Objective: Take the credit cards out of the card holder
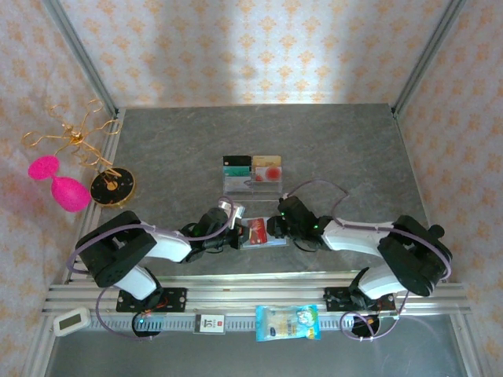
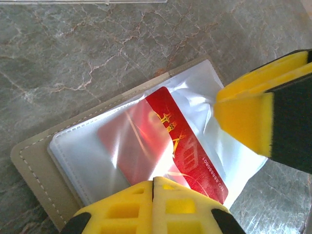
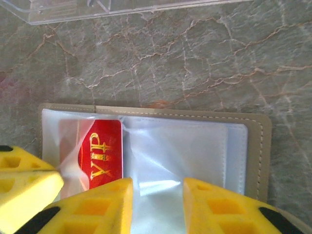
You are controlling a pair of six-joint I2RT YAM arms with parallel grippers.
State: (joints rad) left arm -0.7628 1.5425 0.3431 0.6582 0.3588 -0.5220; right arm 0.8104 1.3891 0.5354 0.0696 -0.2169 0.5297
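You have one card holder [image 1: 263, 234] lying open on the desk [image 1: 173, 157], just in front of the two arms and between their tips. Its tan cover faces down and the clear pockets face up. One red card [image 2: 170, 141] with gold lettering sits inside the pocket on the left half. The pocket on the right half looks bare, though glare on the plastic makes that hard to confirm.

Your left fingers [image 2: 155, 195] are clenched, the two yellow pads pressed flat together at the near edge of the holder, right over the end of the red card. You cannot tell whether any plastic is pinched between them.

Your right fingers [image 3: 127, 187] stand apart over the right pocket, with clear plastic showing in the gap and nothing grasped.

Farther back on the desk, one clear tray [image 1: 240, 187] holds several cards in two columns: black and teal cards on the left and gold and white cards on the right.
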